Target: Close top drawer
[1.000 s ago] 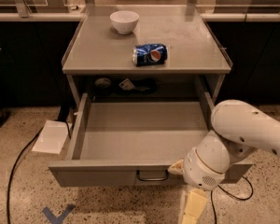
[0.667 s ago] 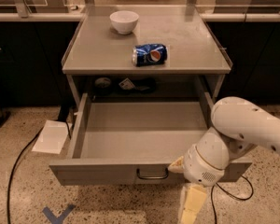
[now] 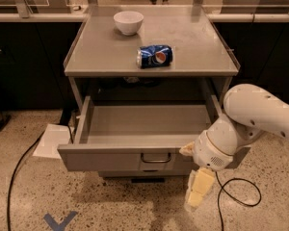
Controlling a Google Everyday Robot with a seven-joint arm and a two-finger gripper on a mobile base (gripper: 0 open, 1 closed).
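Hanging beside the right end of the drawer front, the gripper point(image 3: 197, 191) points toward the floor, its jaws fully open, while the top drawer point(image 3: 144, 124) stands pulled fully out under the table point(image 3: 192, 37) bearing a white bowl point(image 3: 128, 21) and a blue can point(image 3: 154, 56).

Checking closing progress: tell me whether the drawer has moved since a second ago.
Yes. The drawer slid inward, its front nearer the table edge; the gripper is below its right corner.

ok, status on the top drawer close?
Tool low by the top drawer front, right end. Drawer open, pulled well out. Pepsi can and white bowl on the cabinet top, out of its path.
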